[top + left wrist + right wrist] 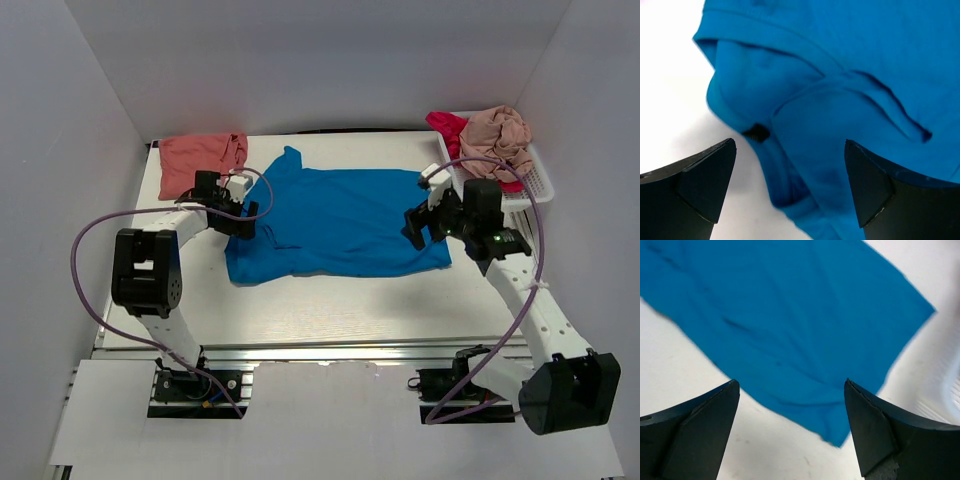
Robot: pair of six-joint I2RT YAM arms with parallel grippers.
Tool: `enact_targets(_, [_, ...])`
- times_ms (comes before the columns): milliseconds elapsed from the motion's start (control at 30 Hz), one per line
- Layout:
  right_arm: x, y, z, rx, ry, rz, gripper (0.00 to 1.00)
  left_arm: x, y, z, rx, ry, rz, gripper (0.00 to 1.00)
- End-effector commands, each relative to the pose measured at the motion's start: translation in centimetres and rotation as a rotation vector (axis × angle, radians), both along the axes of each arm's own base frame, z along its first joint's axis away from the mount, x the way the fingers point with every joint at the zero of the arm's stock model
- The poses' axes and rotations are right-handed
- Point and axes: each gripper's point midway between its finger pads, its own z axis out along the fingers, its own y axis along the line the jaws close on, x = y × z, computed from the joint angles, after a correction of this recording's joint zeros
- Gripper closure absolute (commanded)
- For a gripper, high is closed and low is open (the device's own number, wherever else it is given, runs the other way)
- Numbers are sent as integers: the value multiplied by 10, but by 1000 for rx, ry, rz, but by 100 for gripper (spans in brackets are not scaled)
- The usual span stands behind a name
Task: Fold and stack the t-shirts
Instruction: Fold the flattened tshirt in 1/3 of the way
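A flat white bench is spreading out beneath the left tool and the right tool, reaching well past both. Around it, plain pale grey walls are closing in beyond the tools and on either outer side. A silver slotted metal rail is running along the bench edge behind them. Soft, even light is falling, casting only faint shadows.

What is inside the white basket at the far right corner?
A crumpled beige-pink t-shirt lies on top, with a magenta-red t-shirt showing at its left and lower edges. The white basket has only part of its floor covered by them.
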Motion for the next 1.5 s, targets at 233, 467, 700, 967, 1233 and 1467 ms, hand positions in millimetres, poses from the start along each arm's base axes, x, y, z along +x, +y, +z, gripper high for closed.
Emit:
enact_targets(233, [-8,22,-44,-55,12,77,12,24,-18,27,-129,-95,23,9])
enact_targets(467, [-6,15,-58,-126,-22,50,13,20,-14,31,-113,-110,34,30])
enact_targets(700, [-3,15,-67,-164,-17,49,13,19,-11,27,-92,-103,40,30])
enact_targets(967, [0,16,-81,-210,14,38,13,16,-11,21,-90,-85,39,31])
enact_targets(1233, [-1,21,-92,-242,43,55,14,16,-12,11,-96,-53,36,50])
enact_targets(1467, [0,22,-94,-253,47,51,14,16,-11,-5,-88,-16,39,60])
